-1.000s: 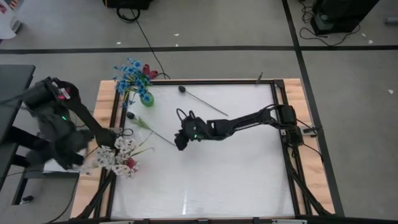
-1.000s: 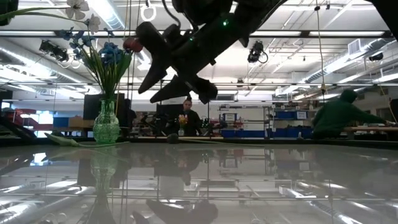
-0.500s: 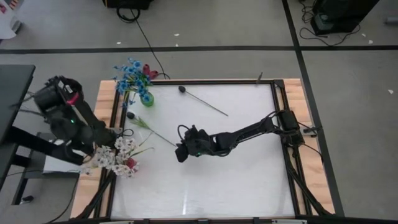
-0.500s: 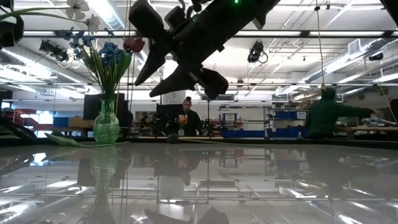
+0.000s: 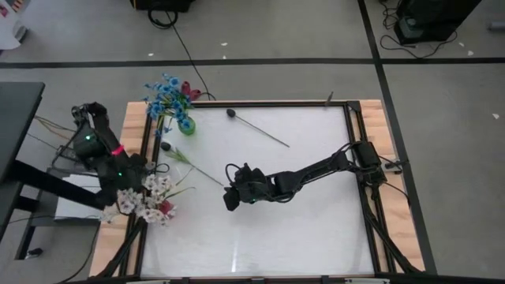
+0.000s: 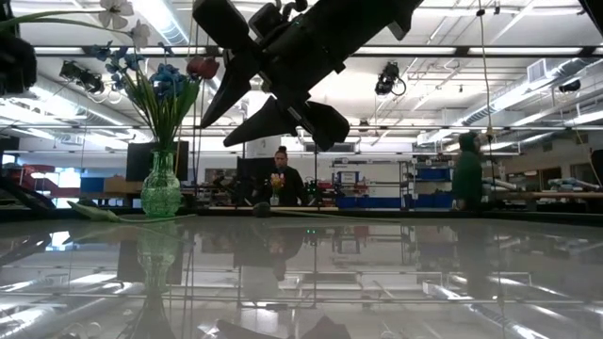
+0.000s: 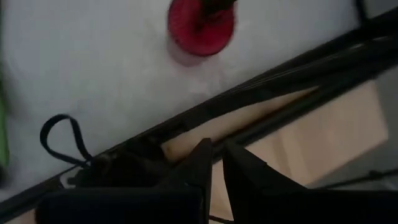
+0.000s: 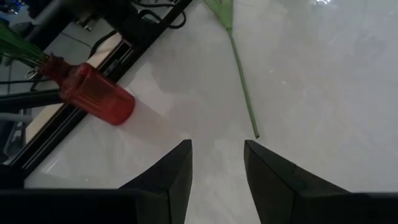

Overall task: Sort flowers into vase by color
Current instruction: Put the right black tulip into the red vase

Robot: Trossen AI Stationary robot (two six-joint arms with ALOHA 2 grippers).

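A green vase at the far left holds blue flowers and one dark red head. A red vase at the left edge holds white flowers. Two loose flowers lie flat on the table: one dark-headed at the far side, one leafy-stemmed, its stem end just ahead of my right gripper. That gripper hovers open and empty. My left gripper is shut and empty, pointing down over the table's left frame beside the red vase.
A black frame rail and wooden border run along the table's left edge under the left arm. A cable loop lies by the rail. People stand in the room beyond the table. Bare white tabletop spreads to the near right.
My left arm has sunk toward the table's left edge and tipped its gripper steeply downward beside the red vase. My right gripper has moved a little toward the near edge, staying open above the table. The flowers and vases have kept still.
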